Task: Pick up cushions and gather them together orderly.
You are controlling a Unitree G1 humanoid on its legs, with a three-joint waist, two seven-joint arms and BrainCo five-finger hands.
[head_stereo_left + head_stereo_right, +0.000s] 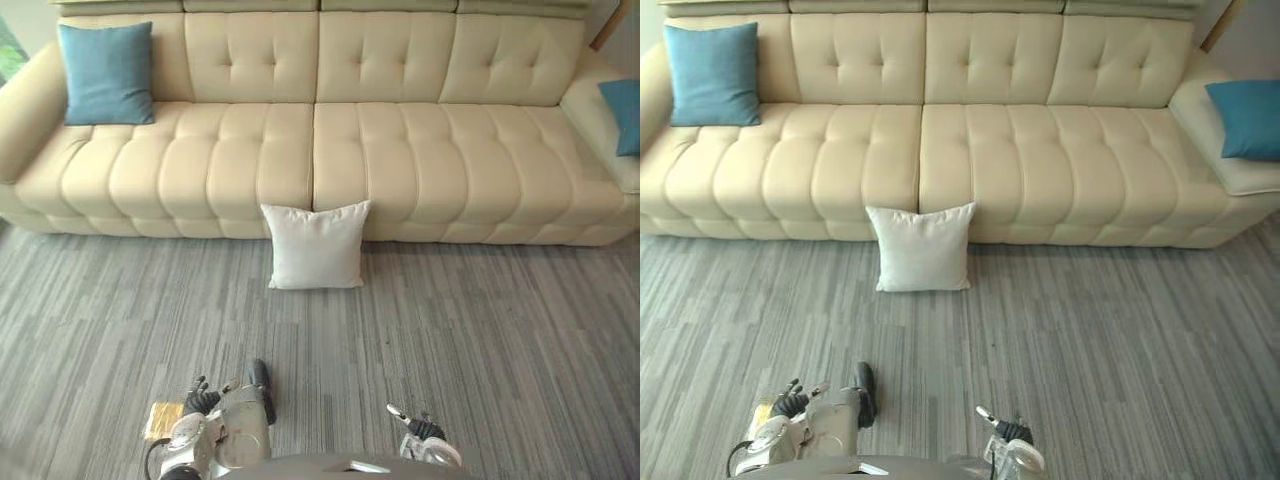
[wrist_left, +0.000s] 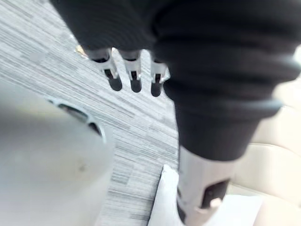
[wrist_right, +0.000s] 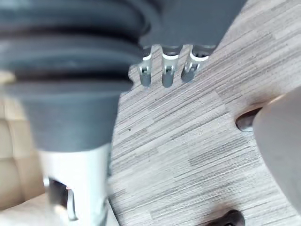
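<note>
Grey striped carpet (image 1: 480, 330) lies before a cream, button-tufted sofa (image 1: 400, 150). A plump square white cushion (image 1: 316, 245) stands on the floor against the sofa's front, with the left blue cushion (image 1: 106, 72) and right blue cushion (image 1: 1247, 118) up at its ends. The left hand (image 2: 135, 79) and right hand (image 3: 167, 71) hang over the carpet, fingers straight and empty.

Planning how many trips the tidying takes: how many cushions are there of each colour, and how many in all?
Blue square fabric cushions: 2 (left-end cushion, right-end cushion)
White square fabric cushion: 1
Total: 3
</note>
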